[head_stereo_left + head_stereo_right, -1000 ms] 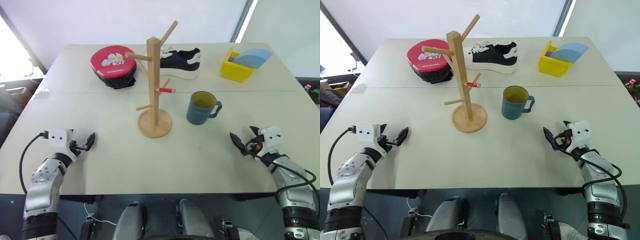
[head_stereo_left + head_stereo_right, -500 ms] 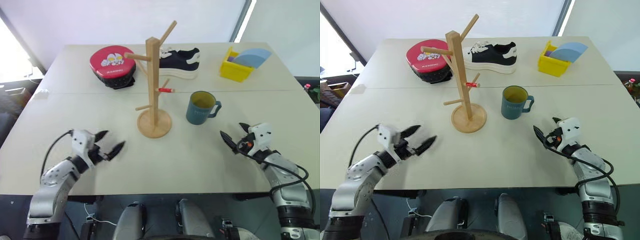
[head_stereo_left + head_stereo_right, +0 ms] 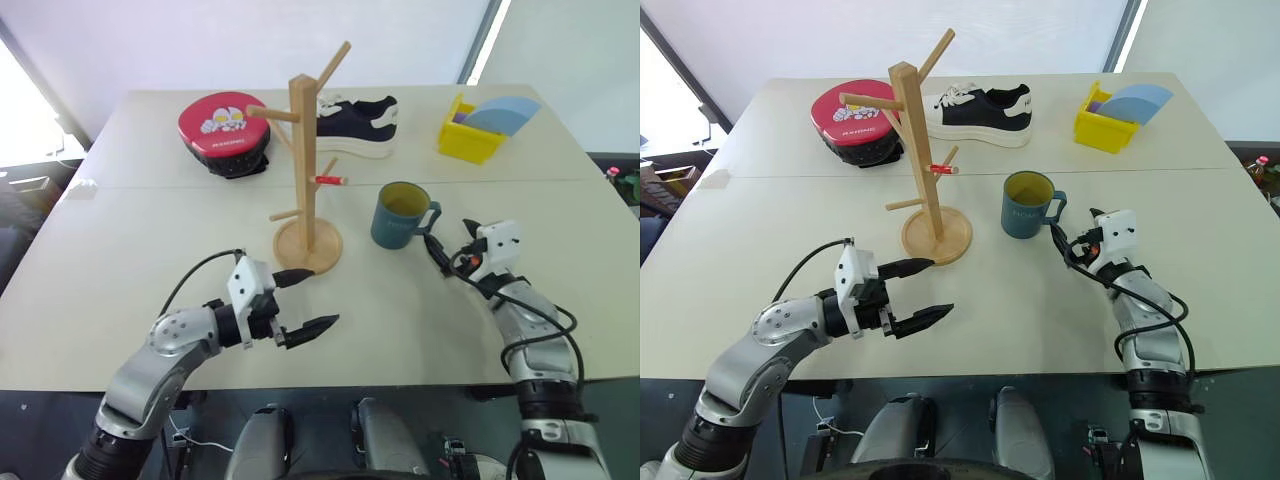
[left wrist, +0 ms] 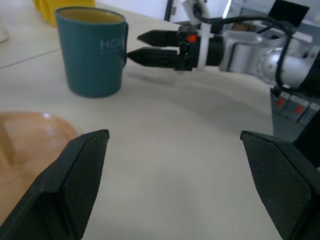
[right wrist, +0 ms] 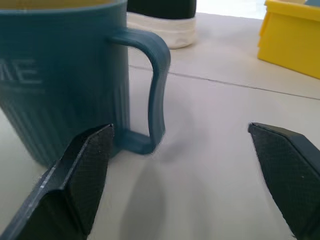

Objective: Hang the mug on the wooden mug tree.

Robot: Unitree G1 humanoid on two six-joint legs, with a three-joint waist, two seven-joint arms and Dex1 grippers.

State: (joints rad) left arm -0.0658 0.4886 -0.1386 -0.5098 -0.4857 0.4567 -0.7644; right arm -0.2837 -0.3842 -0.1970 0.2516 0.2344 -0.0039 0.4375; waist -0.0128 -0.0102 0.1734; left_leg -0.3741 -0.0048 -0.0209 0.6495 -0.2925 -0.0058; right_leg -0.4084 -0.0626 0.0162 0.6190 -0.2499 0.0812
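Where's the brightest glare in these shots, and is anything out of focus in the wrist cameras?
Eye views: daylight from the window behind washes out the far wall, table evenly lit. Left wrist view: the mug is fairly sharp, its own fingers sharp. Right wrist view: the mug handle is sharp, near fingers sharp too.

Mug [image 3: 401, 215] center-right on surface [image 3: 150, 220], wooden mug tree [image 3: 307, 160] just left of it. Right end effector [image 3: 447, 252] spread beside mug handle; left end effector [image 3: 305, 303] spread, lower center.
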